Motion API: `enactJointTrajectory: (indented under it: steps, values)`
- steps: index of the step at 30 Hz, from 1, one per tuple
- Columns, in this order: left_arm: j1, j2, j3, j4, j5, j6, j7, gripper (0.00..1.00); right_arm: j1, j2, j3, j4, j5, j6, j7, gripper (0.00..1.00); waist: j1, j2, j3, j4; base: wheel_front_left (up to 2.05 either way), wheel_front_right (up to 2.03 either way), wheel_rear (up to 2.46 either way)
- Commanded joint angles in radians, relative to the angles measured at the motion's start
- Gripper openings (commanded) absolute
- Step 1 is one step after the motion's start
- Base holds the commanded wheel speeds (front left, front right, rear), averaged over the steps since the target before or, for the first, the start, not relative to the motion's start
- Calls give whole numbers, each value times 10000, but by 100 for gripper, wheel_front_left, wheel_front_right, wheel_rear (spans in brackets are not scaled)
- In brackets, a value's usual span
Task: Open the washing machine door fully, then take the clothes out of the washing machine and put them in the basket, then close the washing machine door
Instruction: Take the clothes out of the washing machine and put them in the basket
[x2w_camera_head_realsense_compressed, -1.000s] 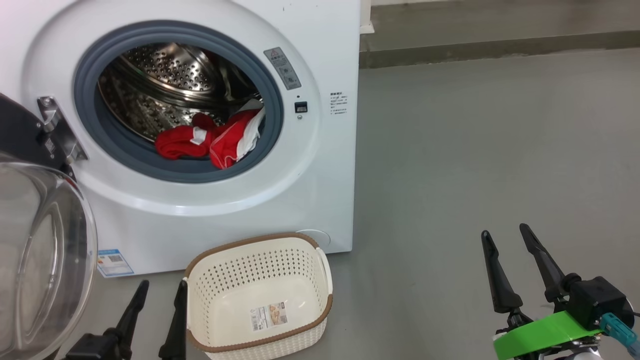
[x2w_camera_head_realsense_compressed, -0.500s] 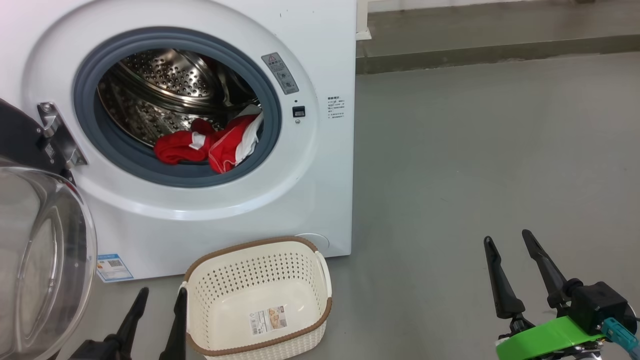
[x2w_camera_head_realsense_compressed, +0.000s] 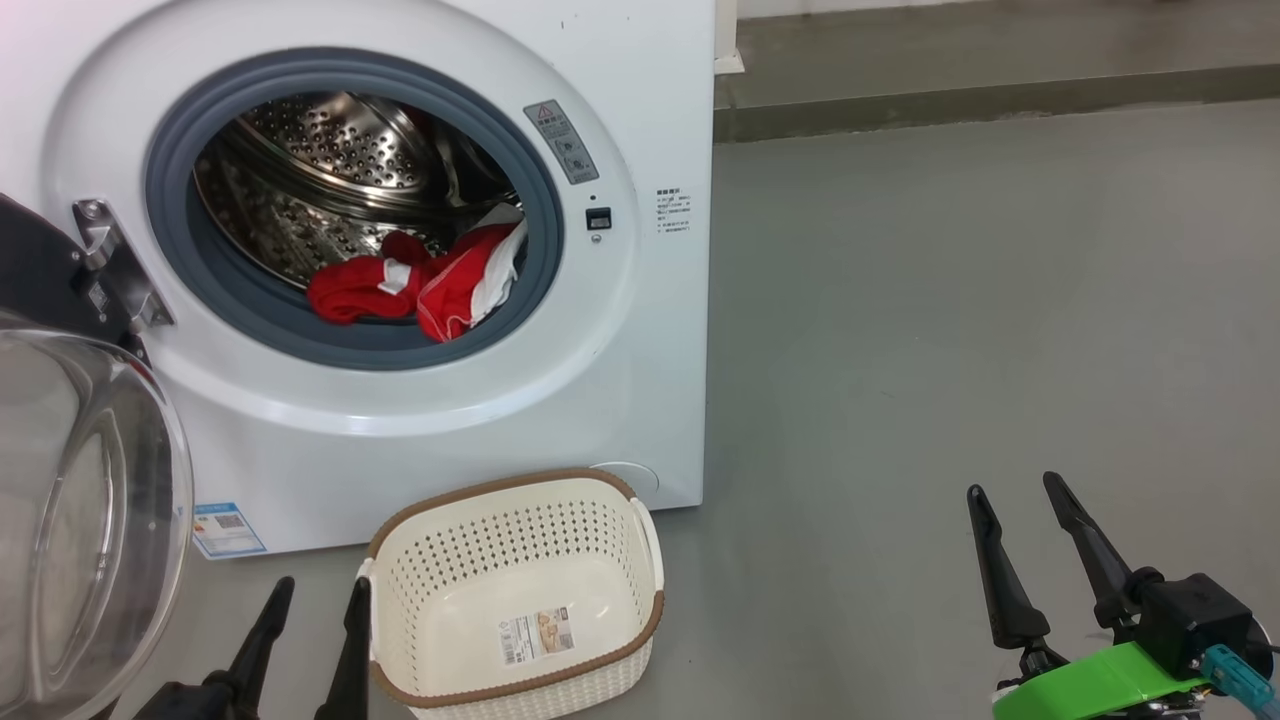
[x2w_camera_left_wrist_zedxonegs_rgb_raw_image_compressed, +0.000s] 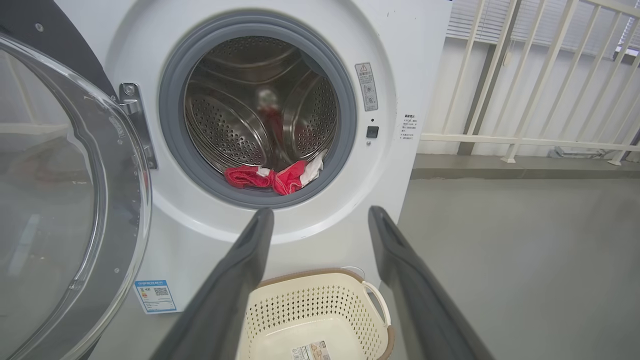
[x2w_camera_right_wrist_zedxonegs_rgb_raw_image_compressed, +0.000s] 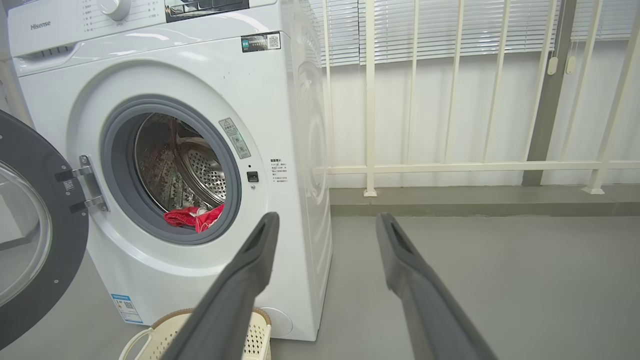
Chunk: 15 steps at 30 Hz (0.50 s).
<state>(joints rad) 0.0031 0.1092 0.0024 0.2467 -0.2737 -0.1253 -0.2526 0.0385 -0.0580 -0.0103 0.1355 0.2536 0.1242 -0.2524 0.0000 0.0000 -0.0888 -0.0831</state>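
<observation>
The white washing machine (x2w_camera_head_realsense_compressed: 640, 330) stands with its door (x2w_camera_head_realsense_compressed: 80, 500) swung wide to the left, glass bowl facing me. Red clothes (x2w_camera_head_realsense_compressed: 420, 285) with white trim lie at the front of the steel drum, against the grey gasket. They also show in the left wrist view as clothes (x2w_camera_left_wrist_zedxonegs_rgb_raw_image_compressed: 272, 176) and in the right wrist view as clothes (x2w_camera_right_wrist_zedxonegs_rgb_raw_image_compressed: 192, 217). The cream basket (x2w_camera_head_realsense_compressed: 515, 590) sits empty on the floor below the opening. My left gripper (x2w_camera_head_realsense_compressed: 320, 590) is open beside the basket's left rim. My right gripper (x2w_camera_head_realsense_compressed: 1015, 490) is open over bare floor at lower right.
Grey floor (x2w_camera_head_realsense_compressed: 950, 320) spreads to the right of the machine. A white railing (x2w_camera_right_wrist_zedxonegs_rgb_raw_image_compressed: 450, 165) and a raised step (x2w_camera_right_wrist_zedxonegs_rgb_raw_image_compressed: 475, 202) run behind it. The open door takes up the space at the left.
The head camera has shifted slightly, so the whole picture sits a little differently. Both grippers show a touch lower in the picture; nothing else has moved.
</observation>
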Motion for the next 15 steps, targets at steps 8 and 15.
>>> enactJointTrajectory:
  steps: [8,15]
  values:
    - [-412,157,436,-60,429,-21,-91,100,-320,-128,276,-198,80,65,-94,100,0,0,48,-20,50,-50,0]
    - [-465,53,551,-59,517,-25,-91,100,-340,-129,322,-168,95,65,-94,100,0,0,109,-37,152,-152,0]
